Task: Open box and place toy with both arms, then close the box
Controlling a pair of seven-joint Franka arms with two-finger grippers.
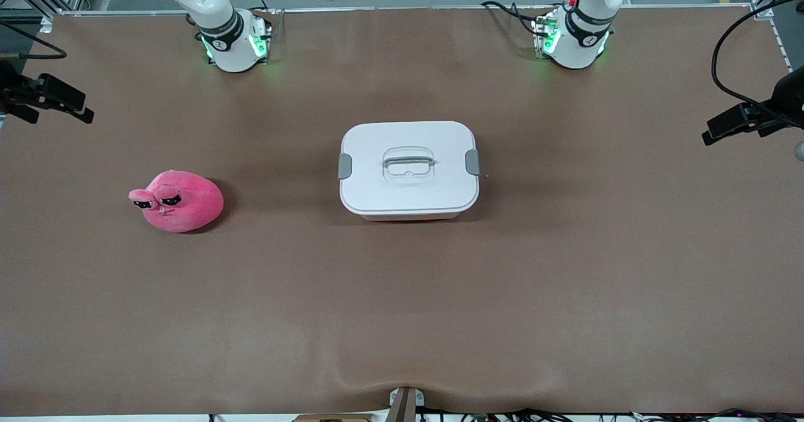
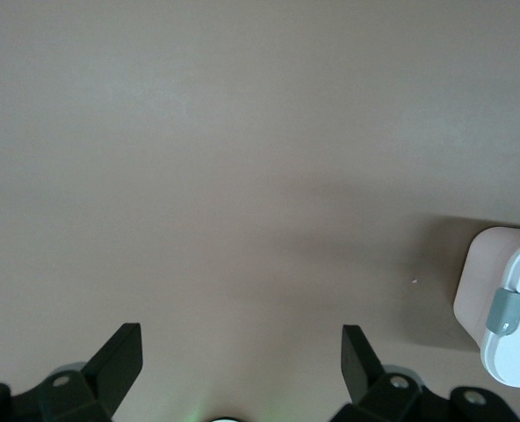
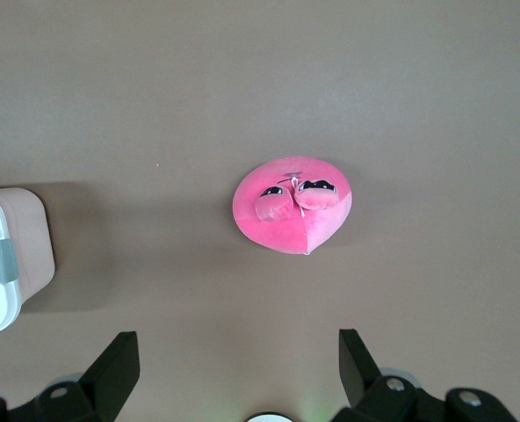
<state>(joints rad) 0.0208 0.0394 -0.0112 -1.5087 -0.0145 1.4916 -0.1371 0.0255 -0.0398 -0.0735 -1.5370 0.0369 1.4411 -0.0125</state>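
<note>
We see the closed white-lidded box point(image 1: 409, 169) and pink plush toy point(image 1: 179, 200) apart, left gripper point(image 2: 240, 356) and right gripper point(image 3: 240, 360) spread wide, empty.

No legible text, label, brand, number or sign on any item. Rounded white plastic lid point(image 1: 408, 166) of the box: plain, unmarked. Round pink plush toy point(image 1: 179, 200): black eye patches only, no lettering. Brown table cover point(image 1: 402, 309): blank. Black joint bands on the two white robot arm bases point(image 1: 233, 44) each carry a small white mark, too small to read
</note>
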